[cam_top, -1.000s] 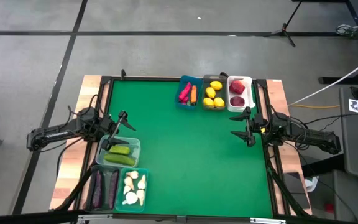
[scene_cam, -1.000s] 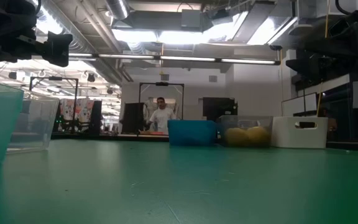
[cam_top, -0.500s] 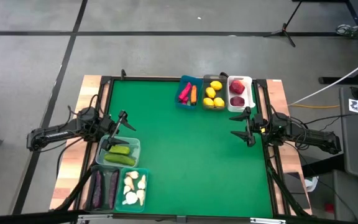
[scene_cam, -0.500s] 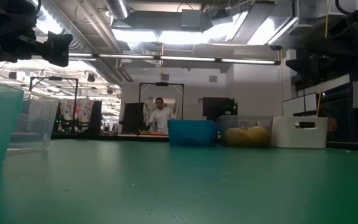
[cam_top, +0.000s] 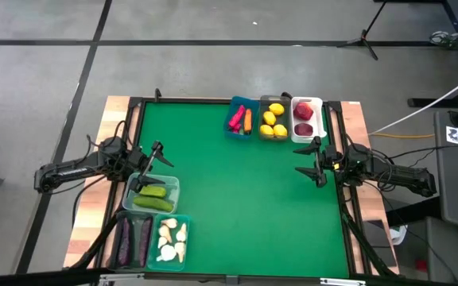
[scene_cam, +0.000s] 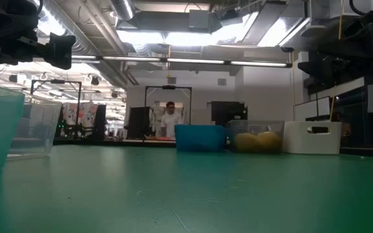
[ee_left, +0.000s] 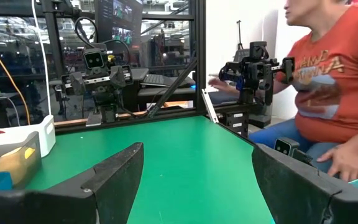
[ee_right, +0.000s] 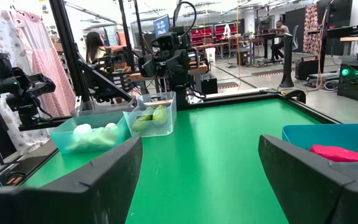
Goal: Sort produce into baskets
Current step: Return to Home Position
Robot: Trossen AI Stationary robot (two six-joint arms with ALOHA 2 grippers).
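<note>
Green matting covers the bench (cam_top: 237, 199), with grey floor all round it. At the frame's left edge the left arm (cam_top: 78, 168) reaches in. Its jaws are released, spread wide with nothing between them, and hang over the upper rim of a pale clear bin (cam_top: 176, 187) holding two green cucumbers (cam_top: 153, 193). Lower left, a dark clear bin (cam_top: 114, 246) holds two eggplants (cam_top: 124, 237), which show as little more than long purple-black streaks, likely lying side by side. Touching its right wall is a teal bin (cam_top: 188, 238) with a heap of white garlic (cam_top: 168, 242).

At upper centre three bins stand in a row, wall to wall. The blue bin (cam_top: 230, 105) holds a pink pepper (cam_top: 235, 119) beside an orange carrot (cam_top: 247, 121). The grey-clear bin (cam_top: 263, 103) holds several yellow lemons (cam_top: 274, 119). The white bin (cam_top: 319, 111) holds two dark red apples (cam_top: 303, 111). Below the white bin, at the right edge of the mat, the right arm (cam_top: 388, 173) waits, its jaws likewise released and empty.
</note>
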